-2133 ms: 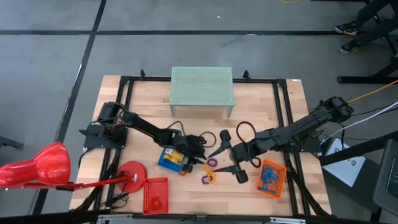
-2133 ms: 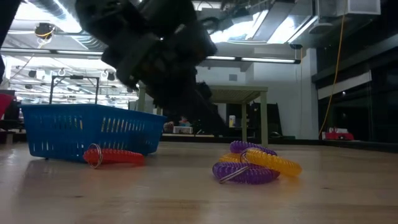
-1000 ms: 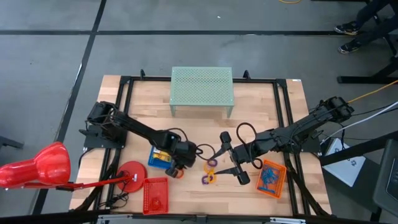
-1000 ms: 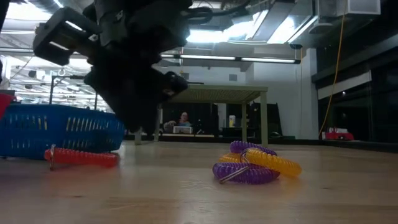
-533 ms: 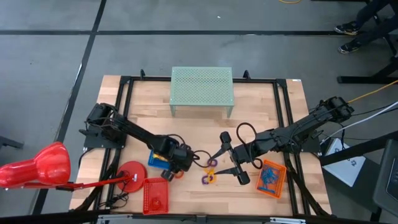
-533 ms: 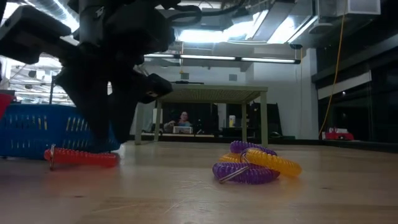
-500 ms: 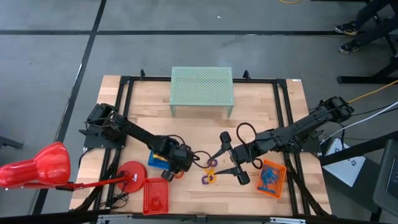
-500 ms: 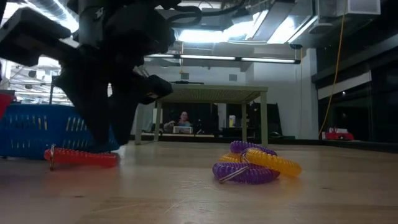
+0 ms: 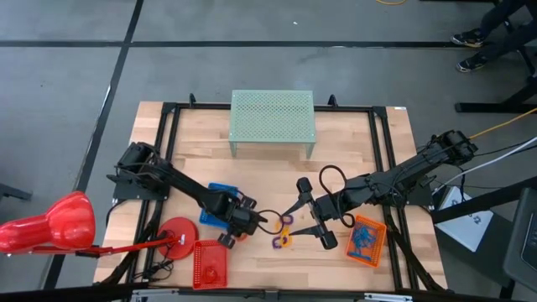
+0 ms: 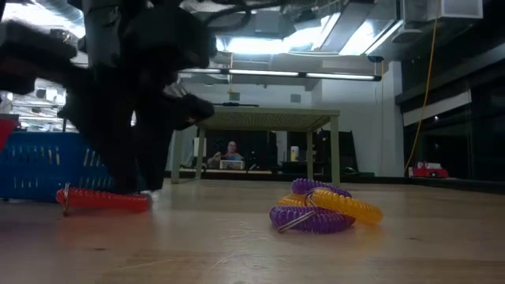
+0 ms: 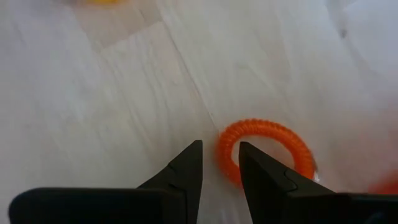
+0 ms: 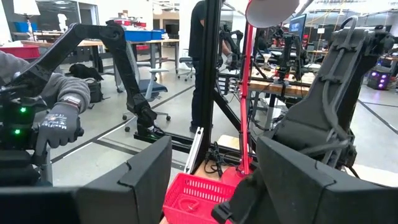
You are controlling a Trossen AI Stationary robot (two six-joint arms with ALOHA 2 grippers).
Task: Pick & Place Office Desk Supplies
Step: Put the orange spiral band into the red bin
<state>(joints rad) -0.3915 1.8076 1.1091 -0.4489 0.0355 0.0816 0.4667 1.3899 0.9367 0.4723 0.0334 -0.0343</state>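
The pale wooden table [image 9: 352, 151] carries a green perforated metal riser [image 9: 272, 117] at its far edge. From the left, the left arm reaches across a blue rectangular mesh tray [image 9: 220, 206], and its left gripper [image 9: 254, 223] is down at the table surface just right of that tray. From the right, the right arm lies low toward the middle, and its right gripper [image 9: 304, 213] is spread wide with nothing between its fingers, beside the purple and yellow coils. Along the near edge lie a red mesh tray [image 9: 210, 262] on the left and an orange mesh tray [image 9: 367, 241] holding thin blue wire loops [image 9: 362, 242] on the right.

The red desk lamp [image 9: 59, 223] stands at the near left corner, its round base next to the red tray.

The low view shows what the overhead view hides: a red-orange spiral coil loop [image 10: 102, 199] lying flat on the wood at the foot of the left gripper [image 10: 130, 185], in front of the blue tray [image 10: 47, 162]. Right of it rests a tangled pile of purple and yellow spiral coils.

The left wrist view alone shows the fingers [image 11: 186, 169] slightly parted, one tip inside the coil loop [image 11: 264, 152] and one outside, straddling its edge.

The right wrist view shows a gloved hand [image 12: 59, 127] in the room beyond.
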